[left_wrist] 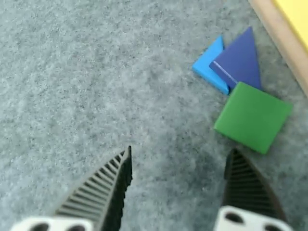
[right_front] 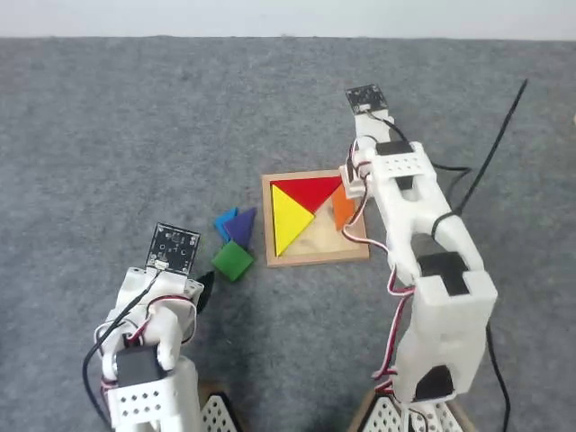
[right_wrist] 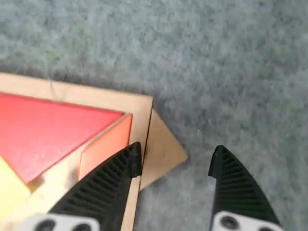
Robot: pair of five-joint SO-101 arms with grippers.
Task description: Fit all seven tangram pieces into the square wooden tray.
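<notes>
Tray point(right_front: 315, 257) at centre of the high view. Holds red triangle point(right_front: 310, 192), yellow triangle point(right_front: 288, 220) and orange piece point(right_front: 343, 210); bare wood in its lower right part.

Loose on the worktop point(right_front: 108, 135) just left of the tray: blue piece point(right_front: 225, 220), purple triangle point(right_front: 241, 227) lapping over it, green square point(right_front: 233, 262) just below, seemingly touching the purple one.

Key relation: loose cluster between left tool point(left_wrist: 178, 187) and tray, up and right of that tool in the high view. Green square nearest to it, sides set diagonal to the jaw line.

Left arm clearly the nearer. Judged the one for the next pick, probably with a wrist turn to meet flat sides.

Left tool: spread wide, empty, low over bare worktop; arm folded back at lower left.

Right tool point(right_wrist: 173, 183): spread wide, empty, straddling the rim at the tray's upper right corner; arm stretched up the right of the frame.
</notes>
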